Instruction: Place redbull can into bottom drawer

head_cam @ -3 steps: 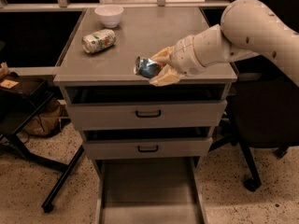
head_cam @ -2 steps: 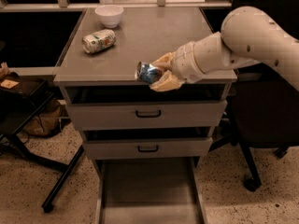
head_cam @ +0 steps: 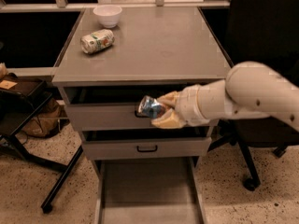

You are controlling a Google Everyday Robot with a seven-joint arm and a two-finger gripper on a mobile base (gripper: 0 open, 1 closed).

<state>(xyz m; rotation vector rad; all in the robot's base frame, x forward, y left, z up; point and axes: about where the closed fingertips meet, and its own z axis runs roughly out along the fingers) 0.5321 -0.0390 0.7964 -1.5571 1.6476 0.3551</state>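
My gripper (head_cam: 161, 111) is shut on the redbull can (head_cam: 149, 107), a small blue-and-silver can held on its side. It hangs in front of the top drawer's face, off the cabinet top and above the open bottom drawer (head_cam: 147, 190). The bottom drawer is pulled out, with a bare grey floor and low side walls. My white arm (head_cam: 243, 97) reaches in from the right.
A white-and-green labelled can (head_cam: 97, 40) lies on the grey cabinet top (head_cam: 154, 41), with a white bowl (head_cam: 107, 15) behind it. The middle drawer (head_cam: 147, 148) has a black handle. A black table stands left, a chair (head_cam: 261, 31) right.
My gripper has carried the redbull can off the cabinet top's front edge and down in front of the top drawer. The arm has dropped lower.
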